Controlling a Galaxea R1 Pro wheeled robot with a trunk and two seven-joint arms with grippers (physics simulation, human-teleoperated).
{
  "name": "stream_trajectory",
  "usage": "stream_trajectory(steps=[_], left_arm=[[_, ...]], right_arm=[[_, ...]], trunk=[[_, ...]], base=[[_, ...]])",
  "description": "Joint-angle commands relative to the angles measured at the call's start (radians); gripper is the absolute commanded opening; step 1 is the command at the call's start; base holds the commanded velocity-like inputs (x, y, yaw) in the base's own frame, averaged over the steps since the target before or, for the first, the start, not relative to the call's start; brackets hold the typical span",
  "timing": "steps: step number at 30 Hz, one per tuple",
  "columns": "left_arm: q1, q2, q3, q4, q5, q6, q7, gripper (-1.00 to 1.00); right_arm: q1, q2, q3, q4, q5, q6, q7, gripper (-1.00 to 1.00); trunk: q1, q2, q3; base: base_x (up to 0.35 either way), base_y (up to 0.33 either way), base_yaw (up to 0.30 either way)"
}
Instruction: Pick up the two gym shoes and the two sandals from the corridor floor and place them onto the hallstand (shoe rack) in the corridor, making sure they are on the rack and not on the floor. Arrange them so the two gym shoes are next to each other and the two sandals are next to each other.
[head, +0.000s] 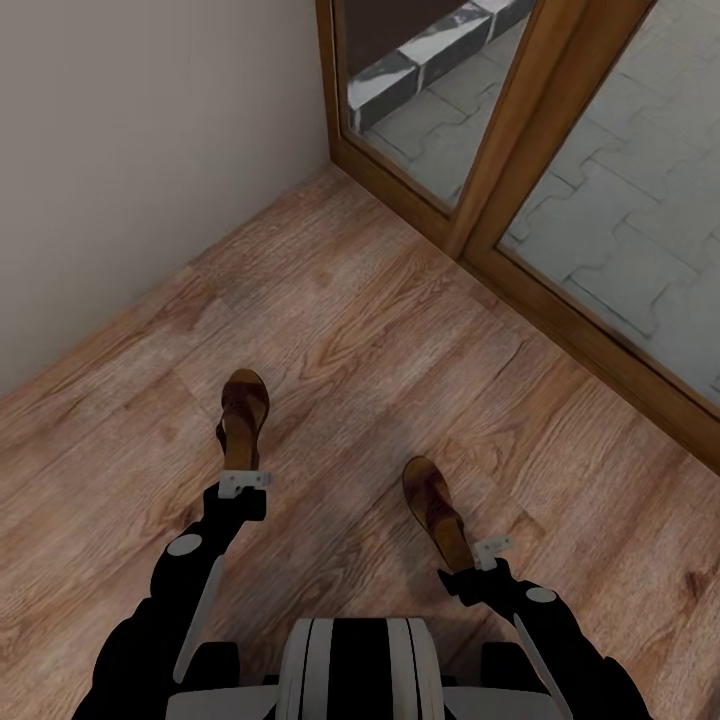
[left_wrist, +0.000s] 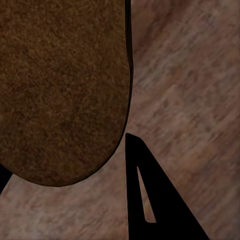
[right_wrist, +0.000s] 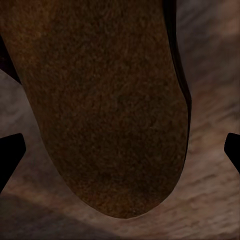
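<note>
Left pincer (head: 243, 470) clamped on the heel end of one sandal (head: 243, 415), toe pointing away toward the wall (head: 130, 150); one black finger (left_wrist: 150, 200) alongside the brown sole in the left wrist view. Right pincer (head: 472, 556) open around the heel of the other sandal (head: 436, 508), black fingertips (right_wrist: 10, 155) flanking its sole in the right wrist view. Both sandals well apart, over the plank floor (head: 380, 330), with the wood-framed glass door (head: 560, 200) beyond on the right.
</note>
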Motion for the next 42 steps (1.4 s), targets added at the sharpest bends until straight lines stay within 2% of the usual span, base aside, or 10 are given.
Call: stream_trajectory(steps=[1, 30, 31, 42], left_arm=[[0.0, 0.0, -0.001, -0.001, -0.006, 0.005, 0.0, -1.0], [0.0, 0.0, 0.0, -0.001, -0.006, 0.005, 0.001, -1.0], [0.0, 0.0, 0.0, -0.001, -0.006, 0.005, 0.0, -1.0], [0.0, 0.0, 0.0, -0.007, -0.006, 0.005, 0.001, -1.0]], right_arm=[[0.0, -0.001, 0.001, -0.001, 0.002, 0.005, 0.002, 1.0], [-0.001, -0.001, 0.001, -0.001, 0.001, 0.005, 0.003, 1.0], [0.0, -0.001, 0.001, -0.001, 0.001, 0.005, 0.003, -1.0], [0.0, -0.002, 0.001, -0.002, 0.001, 0.007, 0.004, -1.0]], trunk=[[0.0, 0.0, 0.0], [0.0, 0.0, 0.0], [0.0, 0.0, 0.0], [0.0, 0.0, 0.0]], base=[[0.006, 0.004, 0.0], [0.017, 0.011, 0.0], [0.002, 0.001, 0.0], [0.0, 0.0, 0.0]])
